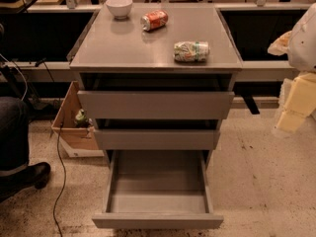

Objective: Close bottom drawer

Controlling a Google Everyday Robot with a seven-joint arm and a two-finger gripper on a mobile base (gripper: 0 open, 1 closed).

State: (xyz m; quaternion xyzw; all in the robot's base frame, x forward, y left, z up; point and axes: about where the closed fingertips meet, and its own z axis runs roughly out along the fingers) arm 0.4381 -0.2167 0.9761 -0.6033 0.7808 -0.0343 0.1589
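Note:
The bottom drawer [157, 220] of the grey cabinet [123, 48] is pulled far out towards me, and its empty grey box interior is open to view. The middle drawer [157, 138] and the top drawer [155, 105] above it stick out only a little. My gripper [295, 102] is at the right edge of the camera view, well above the height of the top drawer. It is well to the right of the cabinet and touches nothing. My white arm runs up from it at the frame's edge.
On the cabinet top lie a white bowl [119, 6], an orange can [154, 19] on its side and a green-white can [191, 51] on its side. A cardboard box [74, 130] stands left of the cabinet. A person's leg and shoe [22, 174] and a cable [60, 181] are at the left.

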